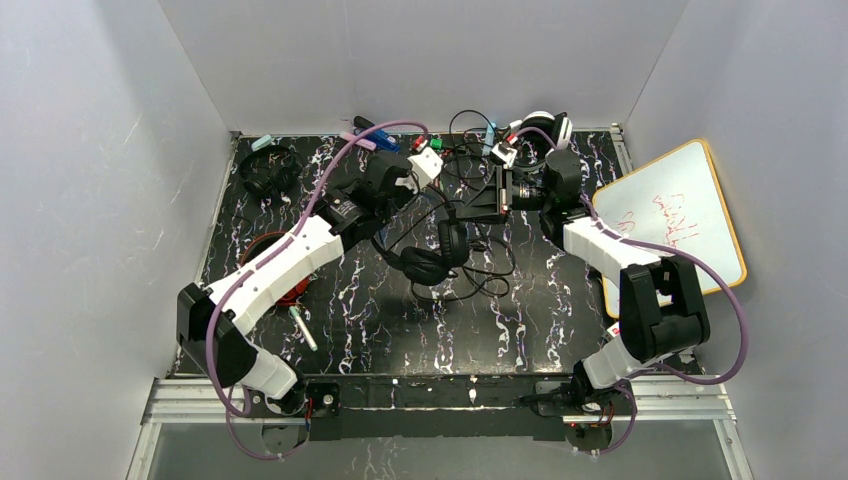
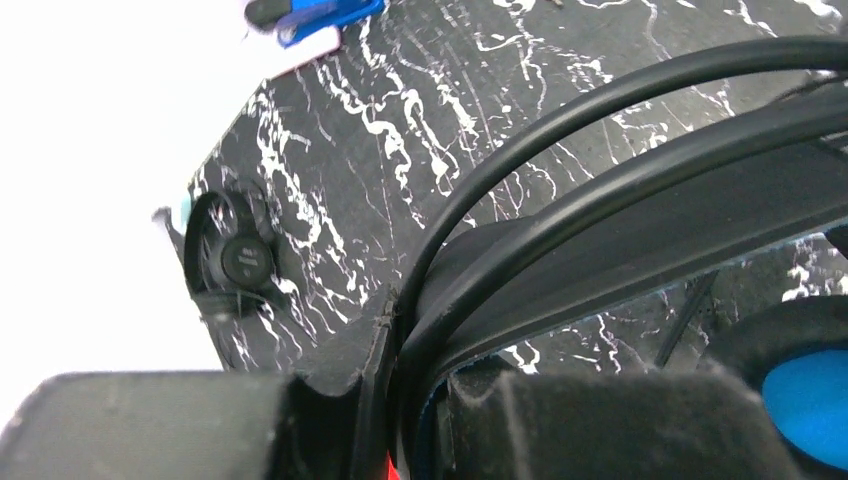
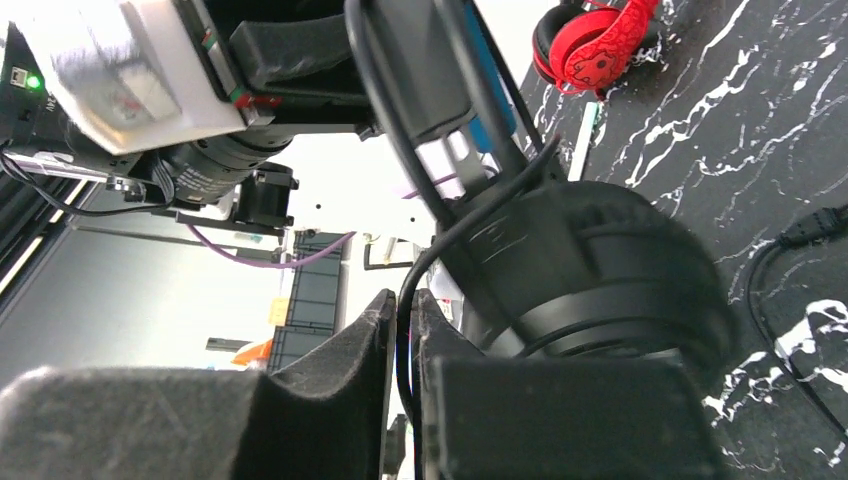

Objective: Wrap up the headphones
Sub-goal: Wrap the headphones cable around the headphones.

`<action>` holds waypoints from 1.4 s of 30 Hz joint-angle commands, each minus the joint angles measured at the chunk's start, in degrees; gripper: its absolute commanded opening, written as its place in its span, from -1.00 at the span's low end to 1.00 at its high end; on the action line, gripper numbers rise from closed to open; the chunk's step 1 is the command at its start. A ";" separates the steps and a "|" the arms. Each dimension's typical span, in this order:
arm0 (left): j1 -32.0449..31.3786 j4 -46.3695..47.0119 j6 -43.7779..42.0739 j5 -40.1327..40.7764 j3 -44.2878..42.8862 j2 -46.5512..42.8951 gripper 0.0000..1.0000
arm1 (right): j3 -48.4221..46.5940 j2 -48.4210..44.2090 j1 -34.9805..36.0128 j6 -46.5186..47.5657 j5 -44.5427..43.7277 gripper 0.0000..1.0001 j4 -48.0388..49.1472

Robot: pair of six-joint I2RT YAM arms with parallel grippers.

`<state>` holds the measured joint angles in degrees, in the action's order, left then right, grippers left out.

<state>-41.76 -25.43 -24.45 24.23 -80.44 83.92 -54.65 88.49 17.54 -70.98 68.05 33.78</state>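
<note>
The table top is smooth, black with white marble veins. The red headphones are glossy plastic. The black headphones look matt, and their cable is smooth rubber.

1. Top external: high behind the arm bases, looking down over the whole table.
2. Left wrist: very near the black-and-blue headphones, facing the far-left corner and the all-black pair.
3. Right wrist: close against those headphones and their cable, facing left toward the red pair.
4. All views share the black-and-blue headphones.
</note>
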 commanded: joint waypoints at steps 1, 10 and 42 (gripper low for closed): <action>0.21 1.31 16.38 13.43 -3.57 1.42 -1.00 | -3.46 -2.40 2.04 -2.08 -2.16 -0.62 2.95; 0.24 -1.36 35.58 18.74 -5.80 2.61 -1.00 | -5.86 -2.31 3.83 6.83 -7.61 -0.77 -6.57; 2.10 2.37 45.14 23.04 -1.70 2.24 -1.00 | -14.24 1.07 6.83 9.69 -7.24 -0.65 -13.69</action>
<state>-41.34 -33.47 23.51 40.49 -83.02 90.74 -64.77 89.06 23.68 -58.52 52.99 18.94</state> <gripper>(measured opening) 0.124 0.167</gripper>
